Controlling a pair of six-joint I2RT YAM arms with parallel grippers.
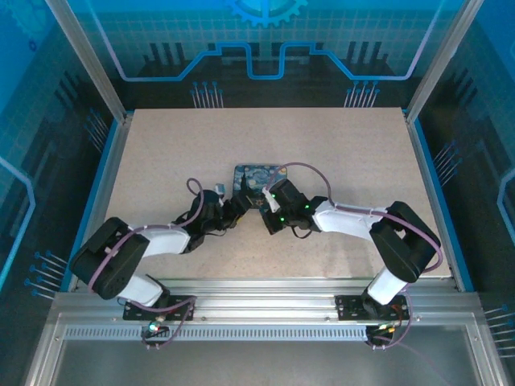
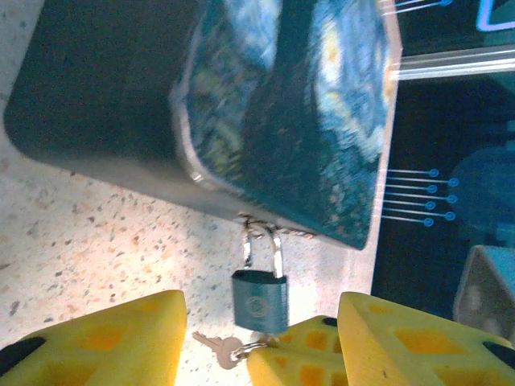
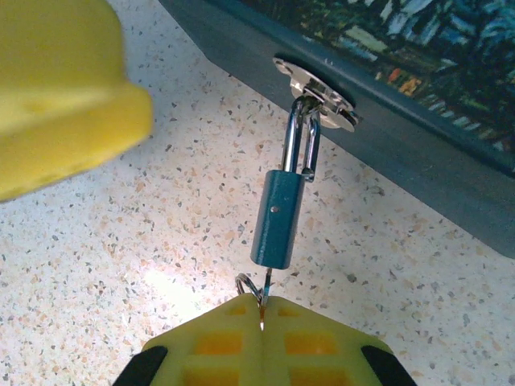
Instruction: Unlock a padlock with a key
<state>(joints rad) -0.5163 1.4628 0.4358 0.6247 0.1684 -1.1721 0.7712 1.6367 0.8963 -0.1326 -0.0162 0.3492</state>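
The counter (image 3: 145,209) is carrying the dark blue box (image 2: 290,104). The left claw (image 2: 259,310) is hovering released, its fingers spread to either side of the lock (touching nothing, as far as I can tell), while the right claw (image 3: 263,318) is clenching the key. The padlock (image 3: 278,217) is stretching out from the box's hasp (image 3: 318,84). The key (image 3: 265,283) is sitting in the keyhole, so the right wrist should be twisting about the key's own axis while the left claw is steadying the body.
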